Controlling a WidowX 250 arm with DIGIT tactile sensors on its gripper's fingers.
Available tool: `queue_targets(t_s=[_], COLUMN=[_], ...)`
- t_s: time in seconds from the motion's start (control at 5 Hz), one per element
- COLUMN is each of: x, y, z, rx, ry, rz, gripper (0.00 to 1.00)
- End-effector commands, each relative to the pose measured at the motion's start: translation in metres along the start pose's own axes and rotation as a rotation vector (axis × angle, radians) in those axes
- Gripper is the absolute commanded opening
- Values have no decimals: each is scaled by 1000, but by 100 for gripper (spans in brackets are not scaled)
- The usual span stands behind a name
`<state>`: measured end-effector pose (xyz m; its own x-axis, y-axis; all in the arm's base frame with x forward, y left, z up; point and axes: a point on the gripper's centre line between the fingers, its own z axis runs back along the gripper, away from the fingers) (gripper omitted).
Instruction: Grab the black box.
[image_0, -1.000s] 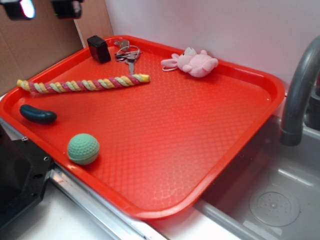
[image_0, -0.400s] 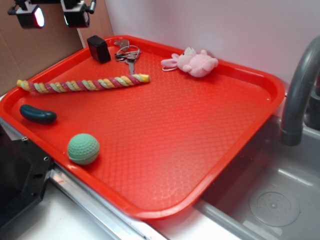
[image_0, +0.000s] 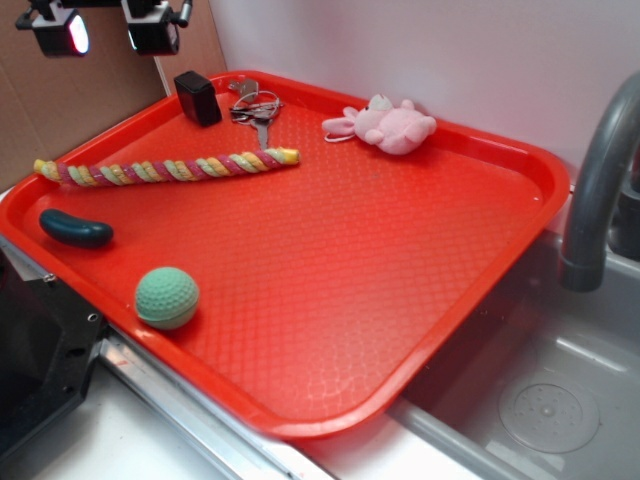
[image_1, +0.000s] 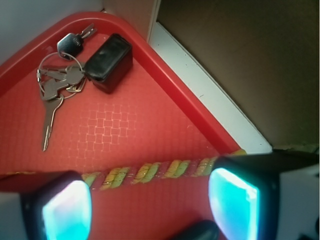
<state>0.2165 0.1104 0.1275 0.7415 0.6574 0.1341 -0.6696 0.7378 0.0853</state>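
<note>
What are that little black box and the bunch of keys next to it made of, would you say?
The black box looks like hard plastic: smooth dark faces, rounded edges and a soft sheen along its rim. The keys look like bare metal, grey and dully shiny, strung on a thin wire ring; one has what seems a black plastic head.

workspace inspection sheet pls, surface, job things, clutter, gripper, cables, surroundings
surface: red tray with a textured floor, resting partly over a sink.
job's things: black box stands upright in the tray's far corner, untouched, right beside the keys.
clutter: braided rope toy, dark oblong object, green ball, pink plush bunny, all on the tray.
grippers: gripper hangs open above the tray's far left edge, holding nothing; in the wrist view the box lies ahead of the fingers, not between them.
cables: nothing seen.
surroundings: grey faucet and sink basin on the right, white wall behind, brown board at the far left.
</note>
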Motion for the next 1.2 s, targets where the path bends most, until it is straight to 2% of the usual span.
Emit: queue_targets(t_s=[0.0,0.2,0.4,0.8,1.0], x=[34,44,62,70,73], y=[-23,-29,-21,10,12], z=[-24,-39,-58,-84,-86], rx=[-36,25,67,62,63], ry=[-83,-124,-120,-175,-167], rz=[126,178,166,160,169], gripper=[100,100,100,100,100])
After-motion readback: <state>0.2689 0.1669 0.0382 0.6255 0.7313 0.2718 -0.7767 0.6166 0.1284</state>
